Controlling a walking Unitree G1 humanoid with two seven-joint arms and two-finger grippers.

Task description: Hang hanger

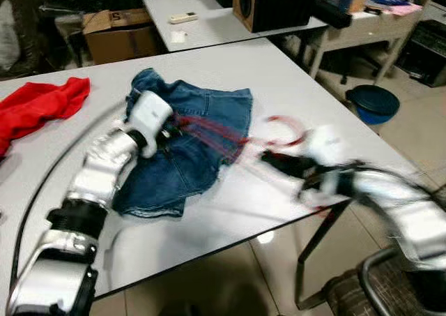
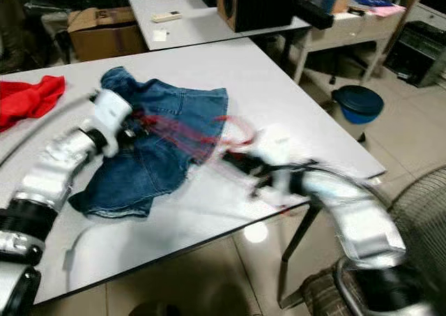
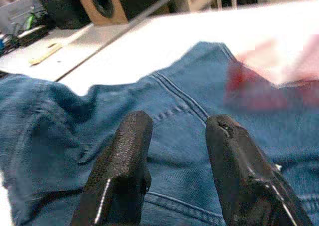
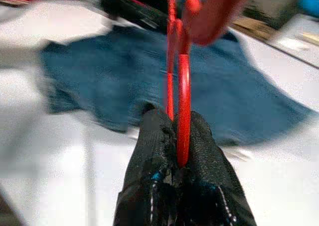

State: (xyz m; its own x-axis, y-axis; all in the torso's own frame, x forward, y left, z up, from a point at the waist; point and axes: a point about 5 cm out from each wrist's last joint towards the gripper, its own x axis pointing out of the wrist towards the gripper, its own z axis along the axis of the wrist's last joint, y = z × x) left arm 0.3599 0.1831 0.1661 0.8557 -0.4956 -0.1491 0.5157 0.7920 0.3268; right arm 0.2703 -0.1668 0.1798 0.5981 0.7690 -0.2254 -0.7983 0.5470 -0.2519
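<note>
Pinching the hanger [image 4: 182, 81] between pressed-together fingers, the right end effector [image 4: 177, 136] is seen over the near right part of the worktop [image 1: 230, 65], at the right edge of the denim skirt [image 1: 188, 141]. The hanger is red and heavily blurred in the head views, so its outline can only be roughly told: its hook [image 1: 282, 129] curls toward the far right, above the end effector, while the body streaks off to the left across the skirt toward the left end effector [image 3: 174, 161]. Its long axis is thus judged to run roughly left to right, low over the cloth. The left end effector is held over the skirt's waistband, its fingers spread with nothing between them. The step in hand is judged to be the fitting of the hanger to the skirt, not yet the hanging itself. The next move probably calls for the waistband to be gripped by the left end effector and steadied while the hanger is fitted to it. A red cloth [image 1: 38, 103] lies well apart at the far left.
</note>
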